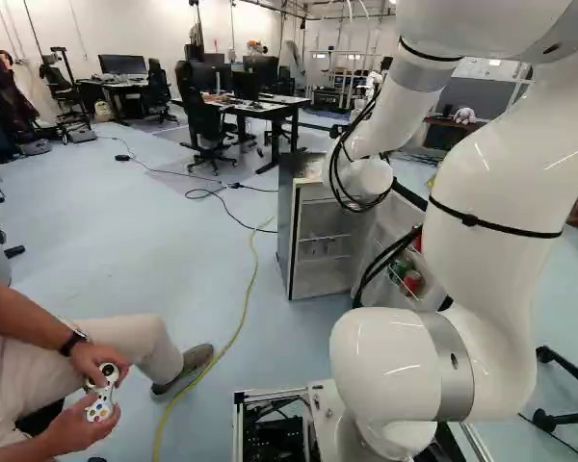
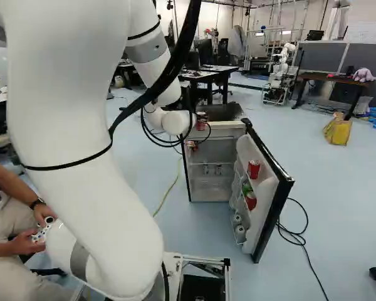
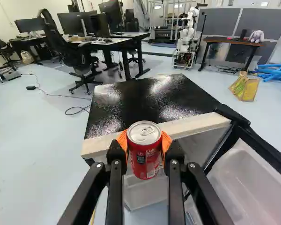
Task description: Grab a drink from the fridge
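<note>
1. Far ahead-left of the black two-finger gripper point(image 2: 200, 122): black office chair point(image 3: 79, 58) by a white-topped desk point(image 3: 107, 43) with dark monitors.
2. Low and left of the gripper: thin yellow cable point(image 1: 246, 318), lying on the pale blue floor.
3. Just ahead and under: small fridge point(image 3: 150, 96), speckled black top, pale front edge, front open.
4. Gripper point(image 3: 144, 147) fingers part open, a can's width; orange pads point(image 3: 123, 139) on both sides of one red metal drink can point(image 3: 145, 154). Can is upright, outside the fridge, near its top front edge. Can't tell if it touches that edge.
5. Far ahead, slightly right: another robot point(image 3: 185, 37), white.
6. Right of the gripper, lower: white-lined fridge door point(image 2: 267, 188), swung open. Door racks hold an upper red can point(image 2: 254, 168), a green item point(image 2: 246, 187) and a lower red can point(image 2: 250, 200).
7. Far ahead-right: brown desk point(image 3: 243, 41) with a pale plush toy point(image 3: 256, 36); yellow bag point(image 3: 246, 88) on the floor nearer.
</note>
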You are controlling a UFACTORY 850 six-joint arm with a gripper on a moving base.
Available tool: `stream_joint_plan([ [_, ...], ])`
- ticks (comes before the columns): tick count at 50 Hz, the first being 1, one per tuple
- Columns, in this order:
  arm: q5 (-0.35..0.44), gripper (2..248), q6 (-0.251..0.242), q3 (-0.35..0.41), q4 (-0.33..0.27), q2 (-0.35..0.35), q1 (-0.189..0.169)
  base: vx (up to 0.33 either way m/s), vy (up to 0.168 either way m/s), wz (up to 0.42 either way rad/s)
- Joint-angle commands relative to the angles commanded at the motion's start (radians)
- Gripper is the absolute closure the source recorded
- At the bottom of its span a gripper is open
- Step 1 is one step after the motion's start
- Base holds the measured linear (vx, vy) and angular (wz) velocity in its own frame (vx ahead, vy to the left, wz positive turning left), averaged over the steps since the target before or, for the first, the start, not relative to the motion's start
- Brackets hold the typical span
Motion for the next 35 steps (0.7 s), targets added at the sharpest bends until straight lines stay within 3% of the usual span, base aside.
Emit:
stream_joint_plan([
  [35,-0.066,160,0.0,-0.088,0.0,-0.039,-0.003,0.0,0.0,0.0],
])
